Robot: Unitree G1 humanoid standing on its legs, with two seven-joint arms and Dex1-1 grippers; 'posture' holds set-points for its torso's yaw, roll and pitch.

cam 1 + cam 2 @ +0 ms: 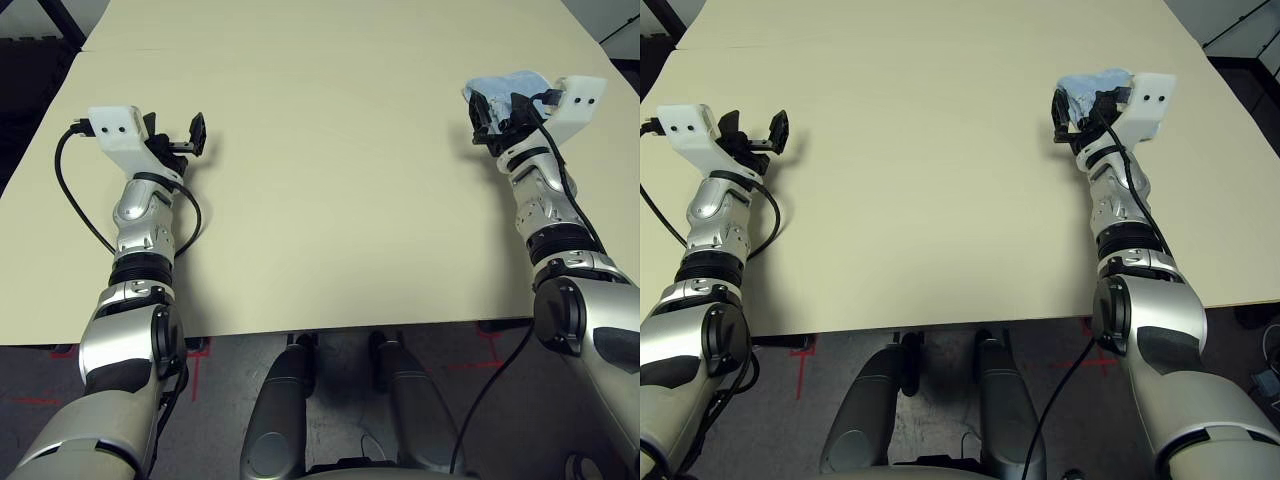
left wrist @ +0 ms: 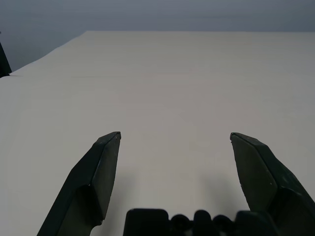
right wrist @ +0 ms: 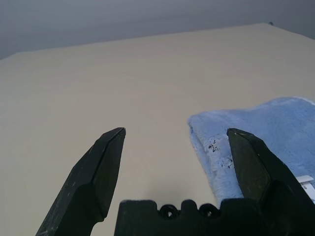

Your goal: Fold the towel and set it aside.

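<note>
The light-blue towel [image 3: 256, 132] lies folded on the table at the far right, partly hidden behind my right wrist in the head views, where a bit of the towel [image 1: 500, 82] peeks out. My right gripper [image 3: 174, 132] hovers over its near edge, open, with nothing between the fingers; one finger [image 3: 251, 162] is above the cloth's corner. Dark lettering shows on the towel's edge. My left gripper [image 1: 190, 137] stands open over bare table on the left side, far from the towel.
The pale wooden table [image 1: 330, 200] stretches wide between both arms. Its near edge runs just in front of my elbows, and the right edge lies close beyond the towel. Dark floor shows past the table's far left corner.
</note>
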